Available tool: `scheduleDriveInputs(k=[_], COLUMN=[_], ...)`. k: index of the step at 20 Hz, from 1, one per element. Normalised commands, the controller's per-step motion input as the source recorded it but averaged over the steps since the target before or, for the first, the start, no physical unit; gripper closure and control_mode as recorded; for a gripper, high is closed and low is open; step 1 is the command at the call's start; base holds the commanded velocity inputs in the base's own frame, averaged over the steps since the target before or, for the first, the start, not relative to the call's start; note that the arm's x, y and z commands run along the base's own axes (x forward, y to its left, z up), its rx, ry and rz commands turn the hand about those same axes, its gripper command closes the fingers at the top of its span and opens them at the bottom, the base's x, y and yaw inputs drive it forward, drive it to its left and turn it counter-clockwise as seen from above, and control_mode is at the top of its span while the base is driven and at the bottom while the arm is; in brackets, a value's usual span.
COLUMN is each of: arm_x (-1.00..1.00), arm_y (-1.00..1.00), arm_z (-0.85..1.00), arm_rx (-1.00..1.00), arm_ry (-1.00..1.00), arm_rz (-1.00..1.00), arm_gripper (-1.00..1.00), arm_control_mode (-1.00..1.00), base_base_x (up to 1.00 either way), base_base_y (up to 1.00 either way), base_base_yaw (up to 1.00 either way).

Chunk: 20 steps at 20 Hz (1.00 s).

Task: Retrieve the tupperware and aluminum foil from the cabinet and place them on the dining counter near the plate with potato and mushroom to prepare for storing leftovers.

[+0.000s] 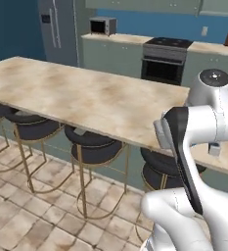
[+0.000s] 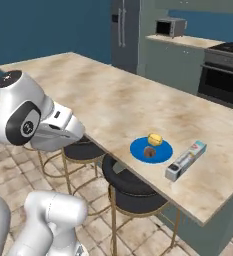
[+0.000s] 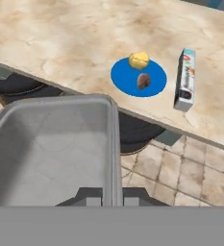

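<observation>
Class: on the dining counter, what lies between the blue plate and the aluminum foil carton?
Nothing: bare dining counter separates the plate from the aluminum foil, seen in the hand view.

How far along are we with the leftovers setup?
Done: the aluminum foil lies on the dining counter beside the plate with potato and mushroom. In hand: the gripper is shut on the tupperware. Left: set it near the plate.
</observation>
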Motion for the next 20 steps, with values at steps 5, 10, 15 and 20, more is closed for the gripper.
scheduleDriveInputs(k=[5,10,15,20], arm_x=[0.0,0.0,0.0,0.0], arm_y=[0.0,0.0,0.0,0.0], arm_z=[0.0,0.0,0.0,0.0], arm_rx=[0.0,0.0,0.0,0.0], arm_ry=[0.0,0.0,0.0,0.0], arm_rz=[0.0,0.0,0.0,0.0], arm_gripper=[1.0,1.0,1.0,1.0], arm_control_mode=[1.0,1.0,1.0,1.0], base_base_x=[0.7,0.58,0.49,0.47], base_base_y=[0.57,0.23,0.01,0.07], base_base_yaw=[-0.63,-0.65,-0.61,-0.53])
